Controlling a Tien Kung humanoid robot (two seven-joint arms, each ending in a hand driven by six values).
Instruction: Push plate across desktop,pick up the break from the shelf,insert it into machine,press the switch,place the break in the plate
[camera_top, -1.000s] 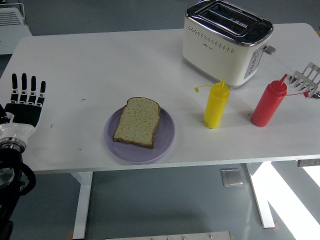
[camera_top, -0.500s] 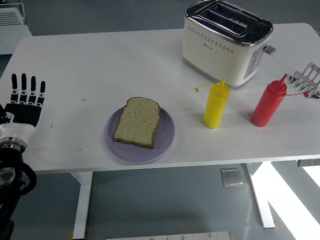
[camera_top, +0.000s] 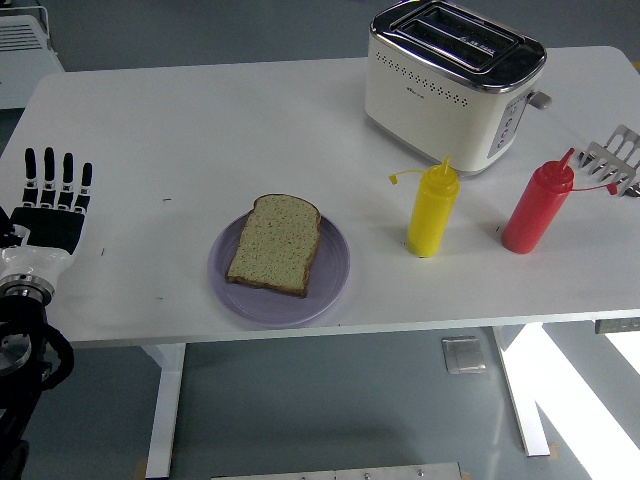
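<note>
Change status: none detectable. Over the last second the left robot hand (camera_top: 52, 205) has held its position at the counter's left edge, and no object on the counter has shifted. The left robot hand is flat, fingers extended and slightly spread, holding nothing. The right robot hand is out of view.

Task object location: the bread slice (camera_top: 274, 244) lies flat on the purple plate (camera_top: 335, 275), which sits near the counter's front edge, left of centre. The toaster (camera_top: 450, 85) stands at the back edge toward the right corner, both slots empty, lever on its right end.

Assessment: with bread on the plate, slots empty and the hand idle, the sequence appears to be either complete or not yet begun; the frames do not settle which.

Clearances:
- Between the left robot hand and the plate: open counter, no obstruction.
- Behind the plate toward the back edge: open counter up to the toaster.
- Right of the plate: a yellow squeeze bottle (camera_top: 432, 211) near the plate and a red squeeze bottle (camera_top: 536, 209) further right, both in front of the toaster. Both are tall, narrow and likely easy to topple.
- Right edge: a metal rack (camera_top: 615, 160), partly cut off.
</note>
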